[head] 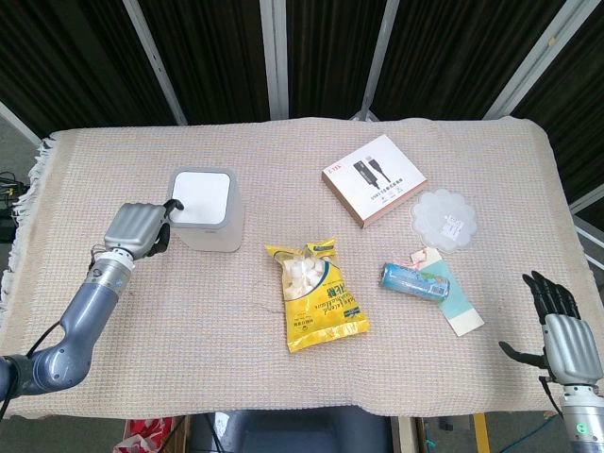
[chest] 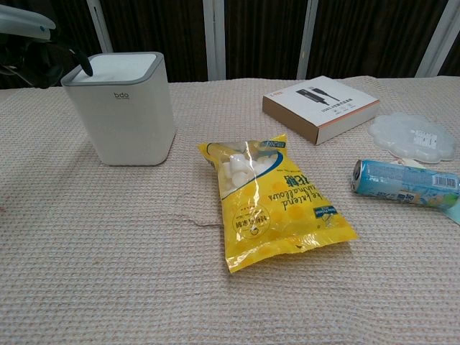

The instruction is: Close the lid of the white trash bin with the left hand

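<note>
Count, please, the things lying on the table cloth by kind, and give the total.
Trash bin: 1, white
Snack bag: 1, yellow
Flat box: 1, white top
Round plastic lid: 1, translucent
Blue drink can: 1
Card under the can: 1
Total: 6

We see the left hand (head: 139, 226) just beside the bin (head: 205, 209), its fingertips at the bin's left upper edge, with bare table (head: 113, 142) behind and to the left of it. Between the bin and the yellow bag (head: 314, 294) lies an open strip of cloth. The box (head: 374, 178), plastic lid (head: 444, 218) and can (head: 413, 280) crowd the right half. The right hand (head: 564, 335) sits at the near right corner, well apart from the can.
</note>
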`<state>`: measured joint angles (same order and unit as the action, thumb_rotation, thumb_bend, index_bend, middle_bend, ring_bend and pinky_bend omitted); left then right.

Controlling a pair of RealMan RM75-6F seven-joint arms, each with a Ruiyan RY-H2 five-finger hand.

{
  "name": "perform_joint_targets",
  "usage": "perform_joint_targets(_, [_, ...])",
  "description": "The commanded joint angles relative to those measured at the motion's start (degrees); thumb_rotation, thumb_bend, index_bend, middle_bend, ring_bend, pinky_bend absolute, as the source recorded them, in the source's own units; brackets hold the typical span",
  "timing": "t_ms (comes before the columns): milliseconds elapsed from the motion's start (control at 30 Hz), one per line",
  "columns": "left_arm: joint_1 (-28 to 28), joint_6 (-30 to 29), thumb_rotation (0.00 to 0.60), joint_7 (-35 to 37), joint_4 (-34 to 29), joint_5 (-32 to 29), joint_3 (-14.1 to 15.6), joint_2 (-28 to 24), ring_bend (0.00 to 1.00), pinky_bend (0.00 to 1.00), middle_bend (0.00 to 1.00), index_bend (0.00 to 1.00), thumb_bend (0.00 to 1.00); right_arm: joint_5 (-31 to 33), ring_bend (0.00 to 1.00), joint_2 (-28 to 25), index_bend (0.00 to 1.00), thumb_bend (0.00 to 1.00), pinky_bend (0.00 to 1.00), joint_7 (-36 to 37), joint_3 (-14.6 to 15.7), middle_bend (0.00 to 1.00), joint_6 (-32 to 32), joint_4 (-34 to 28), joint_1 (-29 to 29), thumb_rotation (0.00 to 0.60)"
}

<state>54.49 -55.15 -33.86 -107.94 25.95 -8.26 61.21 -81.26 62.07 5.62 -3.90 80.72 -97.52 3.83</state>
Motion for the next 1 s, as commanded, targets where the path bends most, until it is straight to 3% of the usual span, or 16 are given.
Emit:
perform_joint_targets(33, [0.07, -0.17, 0.600, 0.23, -0.06, 0.16, -0.07, -0.03, 0.96, 0.89, 1.00, 0.25, 0.75, -0.01, 0.00, -0.02, 0.00, 0.15, 0.00, 0.05, 0.00, 0.00, 0.00, -0.02, -0.01, 0.600])
perform_joint_targets(233, [-0.18, -1.54, 0.600, 2.31, -1.34, 2.08, -1.72, -0.94, 0.96, 0.89, 1.00, 0.24, 0.74, -0.04, 0.00, -0.03, 0.00, 0.15, 0.00, 0.08, -0.01, 0.00, 0.06, -0.04, -0.03, 0.600])
perform_joint_targets(333, [-0.71, -2.85, 0.600, 3.94, -2.62, 4.02, -2.98, -1.94, 0.93, 0.89, 0.99, 0.21, 0.68, -0.10, 0.00, -0.04, 0.00, 0.15, 0.00, 0.10, -0.02, 0.00, 0.14, -0.02, -0.06, 0.600])
perform_joint_targets(400, [-1.46, -4.30, 0.600, 5.19, -3.88, 6.07, -3.75, -2.87, 0.86, 0.87, 0.92, 0.15, 0.59, -0.16, 0.00, -0.04, 0.00, 0.15, 0.00, 0.10, 0.01, 0.00, 0.13, -0.02, -0.05, 0.600])
perform_joint_targets(500, [-3.87, -8.23, 0.600, 6.25, -6.46, 11.37, -3.34, -4.13, 0.63, 0.75, 0.63, 0.05, 0.47, -0.22, 0.00, -0.04, 0.00, 0.15, 0.00, -0.04, 0.02, 0.00, 0.07, 0.11, 0.00, 0.600])
perform_joint_targets(567, [-6.64, -11.79, 0.600, 6.83, -8.29, 16.27, -1.67, -4.57, 0.32, 0.51, 0.31, 0.00, 0.38, -0.15, 0.00, -0.03, 0.00, 0.15, 0.00, -0.18, -0.05, 0.00, 0.11, 0.27, 0.02, 0.600])
perform_joint_targets(633, [-9.25, -14.55, 0.600, 7.39, -9.40, 20.13, 0.25, -4.59, 0.08, 0.27, 0.09, 0.00, 0.30, -0.09, 0.00, -0.03, 0.00, 0.15, 0.00, -0.25, -0.12, 0.00, 0.19, 0.40, 0.01, 0.600])
perform_joint_targets(667, [-11.35, -16.53, 0.600, 7.59, -10.00, 22.52, 2.07, -4.43, 0.02, 0.16, 0.03, 0.00, 0.27, -0.04, 0.00, -0.03, 0.00, 0.15, 0.00, -0.37, -0.19, 0.00, 0.27, 0.55, 0.00, 0.600])
perform_joint_targets(733, [-14.53, -19.31, 0.600, 7.42, -10.43, 25.94, 5.20, -3.94, 0.00, 0.03, 0.00, 0.00, 0.21, 0.00, 0.00, -0.03, 0.00, 0.15, 0.00, -0.63, -0.25, 0.00, 0.43, 0.77, -0.03, 0.600])
perform_joint_targets(767, [-16.65, -21.02, 0.600, 7.49, -10.36, 28.47, 7.31, -3.40, 0.00, 0.01, 0.00, 0.00, 0.20, 0.02, 0.00, -0.02, 0.00, 0.15, 0.00, -0.84, -0.28, 0.00, 0.54, 0.92, -0.05, 0.600])
perform_joint_targets(1000, [-29.82, -33.15, 0.600, 12.74, -3.10, 46.09, 17.74, 0.59, 0.00, 0.00, 0.00, 0.00, 0.16, -0.28, 0.00, 0.51, 0.00, 0.15, 0.00, -2.71, -0.73, 0.00, 1.91, 1.84, -0.17, 0.600])
